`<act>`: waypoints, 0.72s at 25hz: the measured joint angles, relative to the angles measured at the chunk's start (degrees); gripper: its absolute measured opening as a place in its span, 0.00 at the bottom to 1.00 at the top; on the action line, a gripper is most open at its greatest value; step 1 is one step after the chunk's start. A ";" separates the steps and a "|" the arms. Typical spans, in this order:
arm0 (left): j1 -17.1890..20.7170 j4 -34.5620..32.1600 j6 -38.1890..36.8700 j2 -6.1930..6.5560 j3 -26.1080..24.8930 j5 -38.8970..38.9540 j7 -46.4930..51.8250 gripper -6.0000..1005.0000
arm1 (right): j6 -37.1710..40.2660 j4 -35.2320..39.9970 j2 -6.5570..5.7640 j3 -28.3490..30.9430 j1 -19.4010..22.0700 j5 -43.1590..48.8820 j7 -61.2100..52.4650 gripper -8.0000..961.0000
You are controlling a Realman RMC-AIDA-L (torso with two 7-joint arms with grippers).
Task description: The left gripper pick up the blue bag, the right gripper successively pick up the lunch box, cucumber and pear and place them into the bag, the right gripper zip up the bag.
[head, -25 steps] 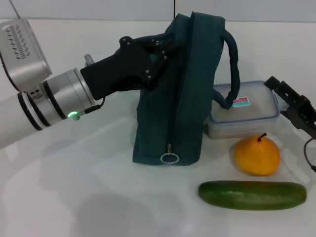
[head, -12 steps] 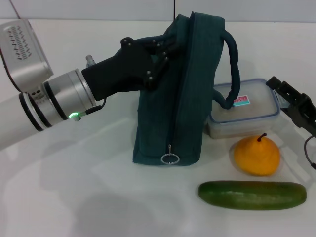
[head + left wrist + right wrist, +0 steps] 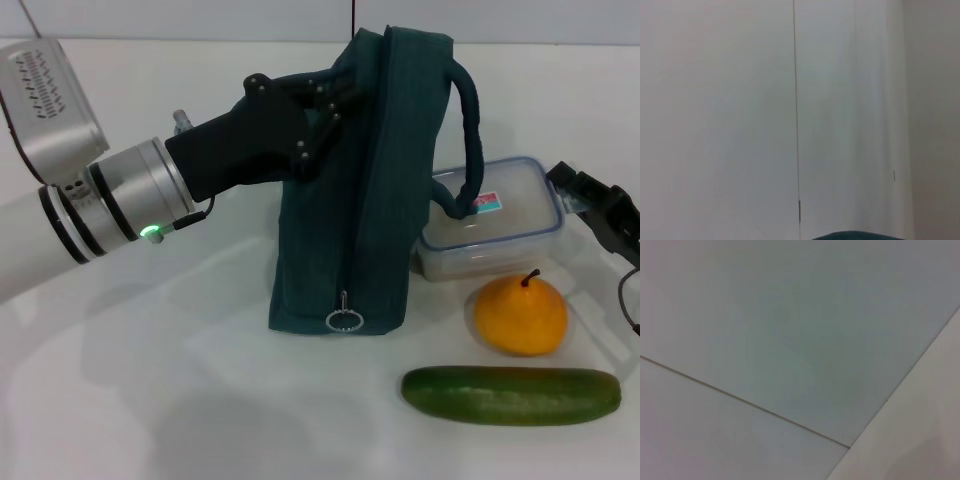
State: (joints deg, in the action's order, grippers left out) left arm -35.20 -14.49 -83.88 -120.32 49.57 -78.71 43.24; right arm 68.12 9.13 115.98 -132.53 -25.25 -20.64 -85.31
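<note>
Here, in the head view, the left gripper [image 3: 325, 105] at upper centre pinches the blue bag [image 3: 365, 190], holding it upright on the table [image 3: 150, 390]. The right gripper [image 3: 600, 205], at the right edge, touches the lunch box [image 3: 500, 225]; whether its jaws are spread, I cannot tell. It should probably close squarely across the box's end. The bag looks dark teal, zipped shut. The left wrist view shows only a sliver of bag; the right wrist view shows nothing useful.
</note>
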 joint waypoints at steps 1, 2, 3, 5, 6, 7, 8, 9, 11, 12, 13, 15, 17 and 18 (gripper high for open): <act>0.00 -0.01 0.01 0.00 0.00 0.01 0.00 0.05 | 0.00 0.09 0.01 0.00 -0.01 -0.04 0.47 0.34; -0.01 -0.01 0.02 -0.02 0.00 0.01 0.00 0.05 | 0.00 0.13 0.01 0.00 -0.01 -0.11 0.83 0.31; -0.03 -0.01 0.03 -0.03 0.00 0.02 0.00 0.05 | 0.00 0.13 0.02 0.00 -0.01 -0.15 1.04 0.27; -0.07 -0.01 0.04 -0.05 0.00 0.02 0.00 0.05 | 0.04 -0.02 0.03 0.00 -0.04 -0.16 1.17 0.22; -0.09 -0.01 0.04 -0.05 0.00 0.03 0.00 0.05 | 0.08 -0.07 0.04 0.00 -0.06 -0.16 1.32 0.19; -0.11 -0.01 0.03 -0.06 0.00 0.03 0.00 0.05 | 0.16 -0.08 0.04 0.00 -0.07 -0.18 2.01 0.17; -0.12 -0.01 0.02 -0.06 0.00 0.04 0.00 0.05 | 0.26 0.01 0.04 0.12 -0.05 -0.26 2.93 0.15; -0.12 -0.01 0.01 -0.07 0.00 0.05 0.00 0.05 | 0.50 0.15 0.04 0.36 0.05 -0.38 4.24 0.13; -0.13 -0.01 0.00 -0.08 0.00 0.06 0.00 0.05 | 1.14 0.38 0.06 1.02 0.33 -0.59 6.92 0.12; -0.13 -0.01 -0.01 -0.09 0.00 0.06 0.00 0.05 | 1.59 0.39 0.09 1.38 0.47 -0.60 8.16 0.12; -0.14 -0.01 -0.01 -0.09 0.00 0.06 0.00 0.05 | 2.11 0.39 0.10 1.74 0.55 -0.63 9.50 0.12; -0.28 -0.01 -0.01 -0.09 0.00 0.06 0.00 0.05 | 3.13 0.23 0.12 2.20 0.65 -0.63 11.95 0.11; -0.52 -0.01 -0.08 -0.03 0.00 0.05 0.29 0.05 | 3.80 0.03 0.12 2.27 0.79 -0.64 13.67 0.11; -0.63 -0.11 -0.14 0.02 0.00 0.00 0.90 0.05 | 4.06 -0.01 0.10 2.31 0.90 -0.64 14.66 0.11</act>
State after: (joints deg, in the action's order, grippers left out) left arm -35.83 -14.61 -84.03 -120.30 49.57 -78.71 44.14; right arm 72.18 9.12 116.08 -130.22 -24.35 -21.28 -70.66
